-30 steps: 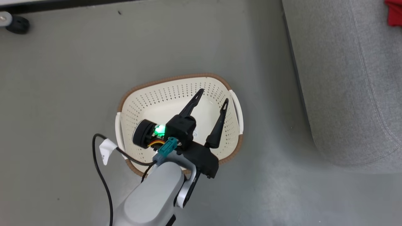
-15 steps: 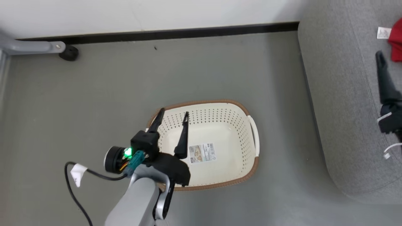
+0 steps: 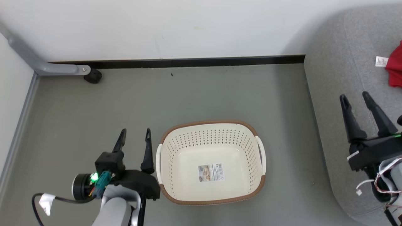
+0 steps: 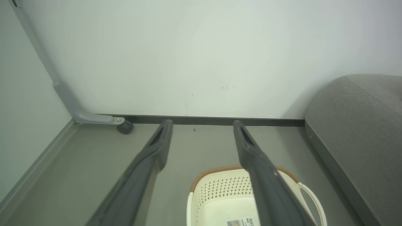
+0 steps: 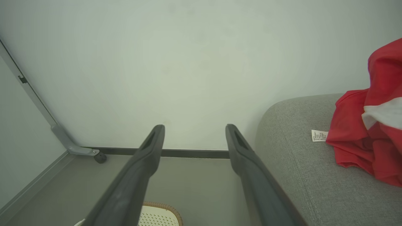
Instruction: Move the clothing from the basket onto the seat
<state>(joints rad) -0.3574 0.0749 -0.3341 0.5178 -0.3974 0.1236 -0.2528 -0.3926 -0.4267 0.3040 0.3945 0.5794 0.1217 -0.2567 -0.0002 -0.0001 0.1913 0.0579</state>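
So, head view: grey floor [image 3: 220, 94], white wall [image 3: 188, 28], black skirting [image 3: 188, 62], and the basket [image 3: 185, 169] sits on the floor, sticker [image 3: 211, 172] showing on its bottom. The left gripper [image 3: 135, 131] hangs just beside it, the right gripper [image 3: 354, 95] over the seat [image 3: 333, 78], both spread wide. Left wrist view: wheeled grey leg [image 4: 94, 118] in the corner. Right wrist view: the red clothing [image 5: 355, 138] lies heaped on the seat, near the wall.

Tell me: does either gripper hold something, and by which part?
Nothing is held. The left gripper and the right gripper stand open; the clothing lies on the seat.
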